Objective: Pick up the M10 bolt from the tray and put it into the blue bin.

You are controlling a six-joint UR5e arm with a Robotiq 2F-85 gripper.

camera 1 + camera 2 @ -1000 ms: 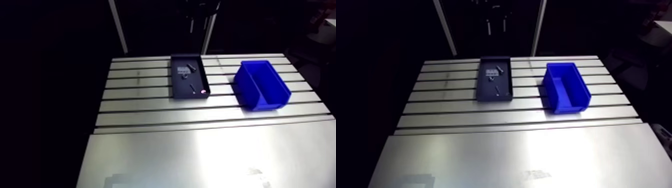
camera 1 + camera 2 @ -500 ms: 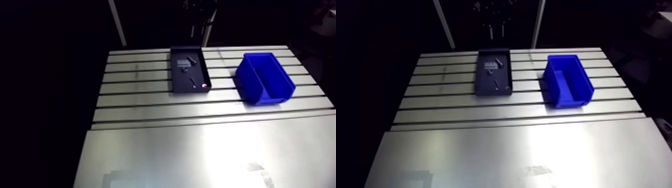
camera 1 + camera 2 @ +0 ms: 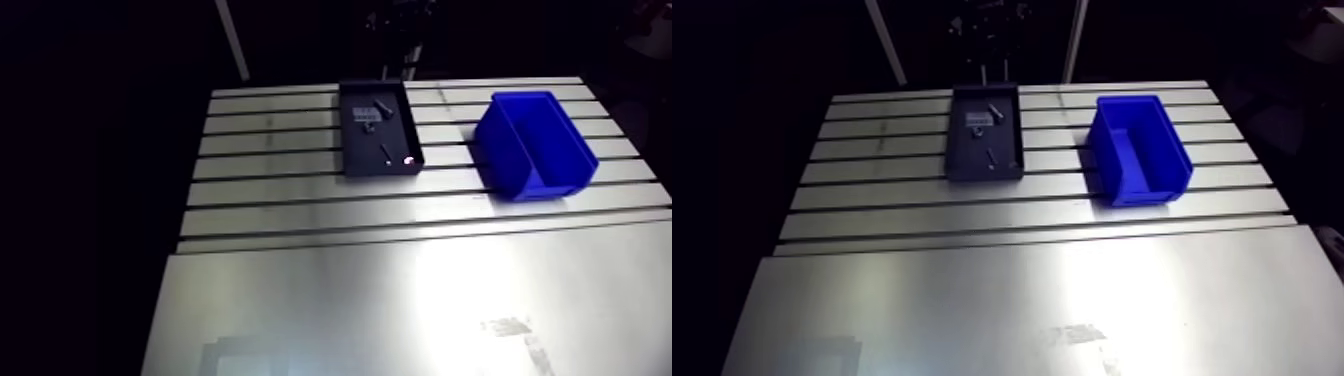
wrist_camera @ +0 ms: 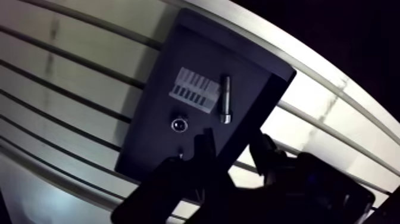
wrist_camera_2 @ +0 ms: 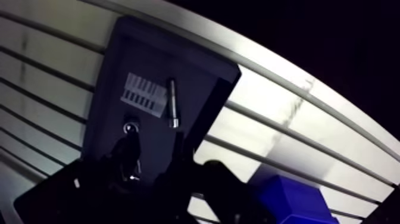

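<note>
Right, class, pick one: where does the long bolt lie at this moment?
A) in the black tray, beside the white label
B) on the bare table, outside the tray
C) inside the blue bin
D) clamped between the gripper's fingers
A: in the wrist view the bolt lies on the floor of the black tray, next to the white label, while the gripper is open above the tray and holds nothing.

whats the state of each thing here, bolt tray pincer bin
M10 bolt: lying flat, not yet picked
tray: level, holds the M10 bolt
pincer: open, empty, above the tray
blue bin: upright, looks empty
</note>
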